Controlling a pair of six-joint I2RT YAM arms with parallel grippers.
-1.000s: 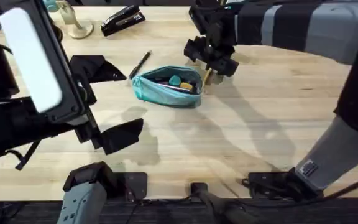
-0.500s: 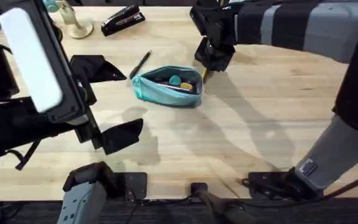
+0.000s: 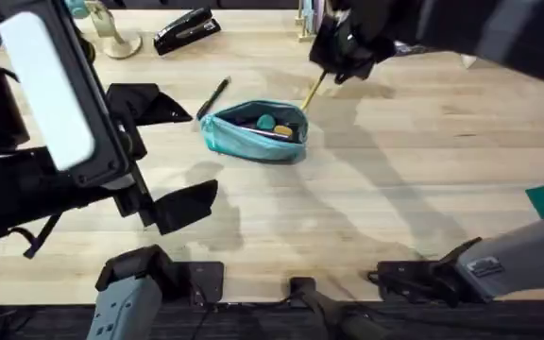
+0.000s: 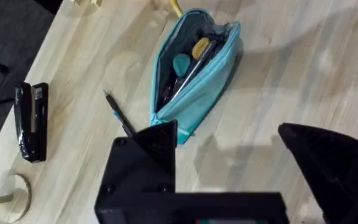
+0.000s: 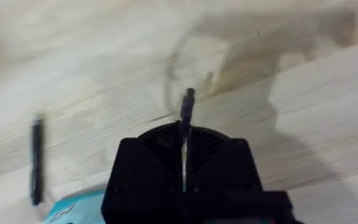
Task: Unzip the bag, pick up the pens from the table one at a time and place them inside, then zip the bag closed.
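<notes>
We read it as a lab or office test bench: pale plank tabletop [image 3: 414,179], black stapler [image 3: 184,30], teal pencil pouch [image 3: 253,130] holding stationery, cables and arm mounts along the near edge.

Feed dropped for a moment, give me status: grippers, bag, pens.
Right gripper shut on yellow pen, lifted beside the bag. Left gripper open, holding nothing. Bag unzipped. Black pen on table; nothing blocking.

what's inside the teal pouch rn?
The pouch lies unzipped. Inside show a teal piece, a yellow-orange piece and dark slim items; anything beneath them is covered.
</notes>
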